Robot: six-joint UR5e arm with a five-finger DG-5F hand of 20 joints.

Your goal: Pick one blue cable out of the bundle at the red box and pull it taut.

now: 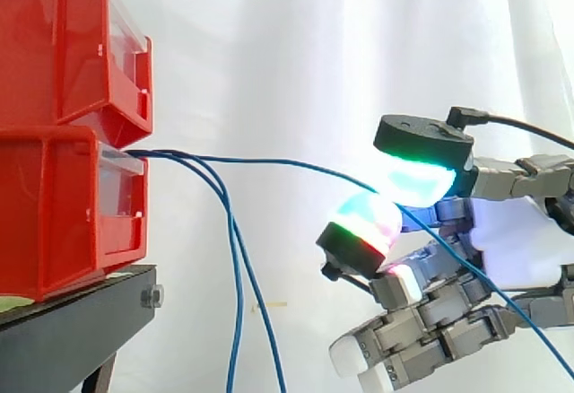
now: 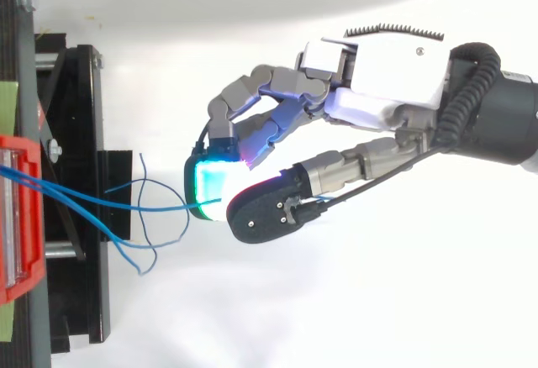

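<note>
Two stacked red bins (image 1: 63, 205) stand at the left on a black stand (image 1: 72, 317). Several thin blue cables come out from between them. One blue cable (image 1: 287, 161) runs rightward in a shallow arc to my hand (image 1: 511, 240). It passes between a cyan-green pad (image 1: 414, 180) above and a red-green pad (image 1: 363, 224) below, which pinch it. Past the pads it trails down to the lower right. From above, the same cable (image 2: 126, 204) leads from the bin (image 2: 17, 217) into the pinch of the hand (image 2: 378, 91). The other fingers are curled below.
Two other blue cables (image 1: 235, 267) hang loose from the bin front down past the stand. From above, their ends (image 2: 143, 233) loop beside the stand (image 2: 84, 133). A white curtain hangs behind.
</note>
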